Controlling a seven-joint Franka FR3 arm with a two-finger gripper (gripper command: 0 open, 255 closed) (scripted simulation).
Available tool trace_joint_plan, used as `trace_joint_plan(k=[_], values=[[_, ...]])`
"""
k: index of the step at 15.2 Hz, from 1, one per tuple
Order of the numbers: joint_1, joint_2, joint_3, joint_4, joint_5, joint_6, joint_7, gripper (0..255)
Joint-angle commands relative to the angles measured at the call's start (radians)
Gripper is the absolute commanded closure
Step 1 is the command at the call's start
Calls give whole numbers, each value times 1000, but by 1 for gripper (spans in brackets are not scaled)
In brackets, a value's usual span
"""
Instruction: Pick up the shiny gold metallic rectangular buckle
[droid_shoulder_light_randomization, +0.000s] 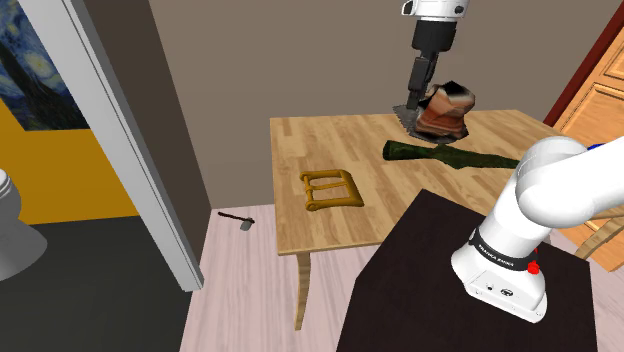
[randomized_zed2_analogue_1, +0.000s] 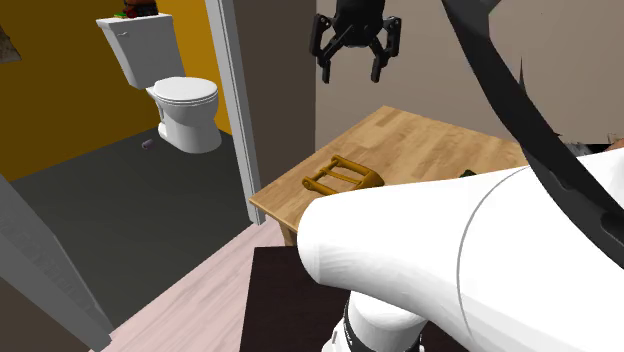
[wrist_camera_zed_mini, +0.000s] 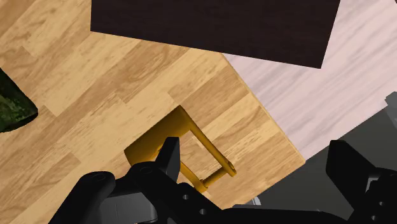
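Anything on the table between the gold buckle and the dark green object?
No. In the shoulder view, bare wooden tabletop runs between the gold buckle and the dark green object; nothing sits in that stretch.

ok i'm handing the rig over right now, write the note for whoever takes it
Gripper: open, empty, high above the table.
Gold buckle: lies flat on the table near its corner, untouched. In the wrist view it sits off-centre, nearer one finger.
Also on the table, farther back: a brown boot and a dark green object, both apart from the buckle.
Done: nothing grasped yet.
Left: probably centre over the buckle, descend, close on it, lift.
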Motion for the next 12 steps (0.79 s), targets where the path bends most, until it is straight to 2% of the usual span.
trace_joint_plan(k=[1, 6, 12], values=[[0, 0, 0, 0, 0, 0, 0, 0], [13, 90, -43, -87, -34, 175, -123, 0], [28, 256, -92, -141, -63, 393, -266, 0]])
